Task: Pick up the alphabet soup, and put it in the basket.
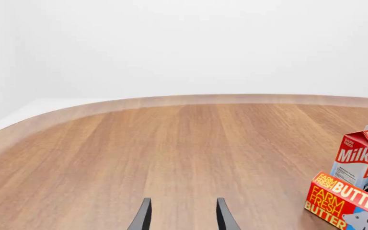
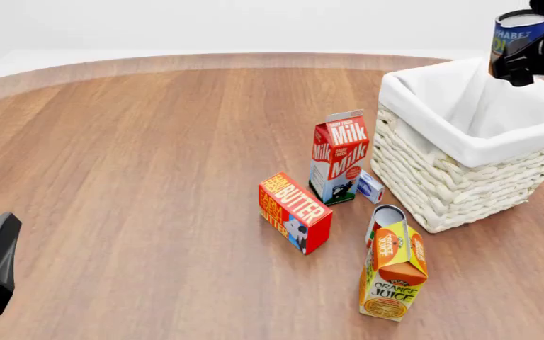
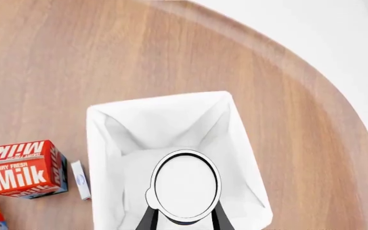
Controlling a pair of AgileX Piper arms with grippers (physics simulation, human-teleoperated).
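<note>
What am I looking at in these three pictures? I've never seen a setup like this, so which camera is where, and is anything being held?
These are simulator renders of two robot arms at a round wooden table. One picture comes from a fixed camera behind the arms; the other two come from cameras mounted just behind each gripper.

In the front view, the right gripper holds the small blue-labelled alphabet soup can above the large cream wicker basket with white cloth lining. The right wrist camera looks straight down on the can's white lid with the basket's lining beneath.

The left gripper is open and idle over bare wood.

On the table near the basket stand a red milk carton, a red butter box, an orange juice carton, another can behind it, and a small white-and-blue box.
</note>
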